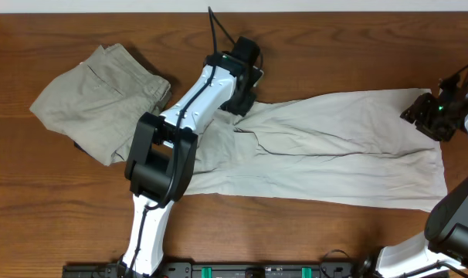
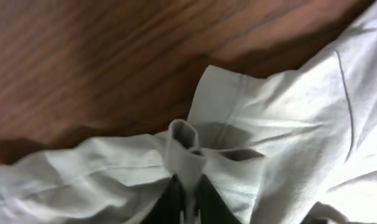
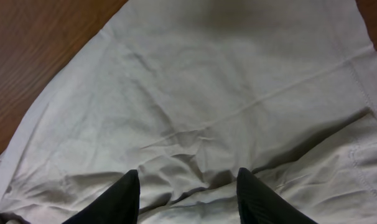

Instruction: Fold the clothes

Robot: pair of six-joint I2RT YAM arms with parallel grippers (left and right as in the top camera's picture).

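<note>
Worktop (image 1: 33, 177): dark brown wood, long streaked grain, smooth with a faint sheen.
Trousers (image 1: 103, 96): far left; khaki-olive, heavier weave, stitched seams; folded into a rumpled, roughly square bundle. Near the T-shirt's left end; touching or not, hidden under the arm.
Left arm (image 1: 191, 104): white shell links and black joints, slanting from the near edge up and to the right, crossing over the pale cloth's left end.
Left end effector (image 2: 188, 183): black, tapered fingers pressed together, clamped on a small upright pinch of the T-shirt at its upper left edge; fabric standing in a narrow looped fold above the tips, creases fanning out to both sides.
T-shirt (image 1: 334, 147): pale off-white with a grey-beige cast, thin and soft; spread as a long band from the centre of the worktop to its right side; shallow wrinkles running lengthwise, a stitched hem line near one edge.
Right end effector (image 1: 429, 114): at the cloth's upper right corner; black pointed fingers (image 3: 127, 196) standing apart, nothing clamped, crumpled fabric below and between them; contact with the cloth not clear.
</note>
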